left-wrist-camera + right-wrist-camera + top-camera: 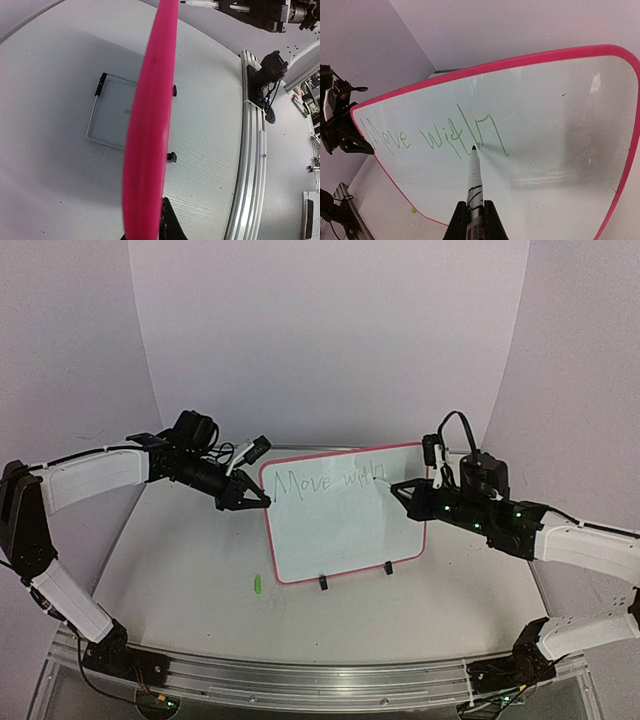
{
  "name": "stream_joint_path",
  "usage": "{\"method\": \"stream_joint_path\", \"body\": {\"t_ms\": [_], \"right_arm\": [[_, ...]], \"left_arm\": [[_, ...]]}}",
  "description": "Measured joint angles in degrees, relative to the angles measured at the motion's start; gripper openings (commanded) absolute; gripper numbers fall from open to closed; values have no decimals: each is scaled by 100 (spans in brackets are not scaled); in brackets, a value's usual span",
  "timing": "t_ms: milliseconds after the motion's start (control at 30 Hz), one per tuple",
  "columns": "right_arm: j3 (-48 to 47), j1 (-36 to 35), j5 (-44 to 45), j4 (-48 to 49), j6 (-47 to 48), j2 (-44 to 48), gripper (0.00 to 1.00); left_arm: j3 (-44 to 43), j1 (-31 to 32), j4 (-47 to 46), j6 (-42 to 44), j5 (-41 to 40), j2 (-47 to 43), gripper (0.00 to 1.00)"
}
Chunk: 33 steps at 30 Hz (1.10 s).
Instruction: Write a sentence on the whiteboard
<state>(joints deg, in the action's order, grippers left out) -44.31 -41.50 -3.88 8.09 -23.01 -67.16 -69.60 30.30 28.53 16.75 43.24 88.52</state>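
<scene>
The whiteboard [345, 530] with a pink-red frame stands on the table on black clip feet. Green handwriting, the sentence [325, 480], reads "Move with" along its top [435, 137]. My right gripper [472, 215] is shut on a white marker [474, 182]; its dark tip sits at the board by the last letter. In the top view the right gripper [405, 490] is at the board's upper right. My left gripper [262, 500] is shut on the board's upper left frame edge [150, 130], one black finger [170, 225] showing beside the pink frame.
A small green marker cap [257, 584] lies on the table left of the board's lower corner. The wire stand [107, 112] sits behind the board, and the black clip feet [171, 156] hold its bottom edge. The aluminium rail [300, 680] runs along the near edge.
</scene>
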Motion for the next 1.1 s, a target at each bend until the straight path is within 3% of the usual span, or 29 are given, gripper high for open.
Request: {"method": "stream_joint_path", "body": {"t_ms": [433, 900, 1100], "right_arm": [[0, 25, -269, -300, 105, 393, 0], [42, 848, -1586, -478, 293, 640, 0], [137, 595, -2243, -303, 356, 553, 0]], "left_arm": [[0, 0, 0, -2, 13, 6, 0], [0, 0, 0, -2, 11, 8, 0], [0, 0, 0, -4, 11, 8, 0]]}}
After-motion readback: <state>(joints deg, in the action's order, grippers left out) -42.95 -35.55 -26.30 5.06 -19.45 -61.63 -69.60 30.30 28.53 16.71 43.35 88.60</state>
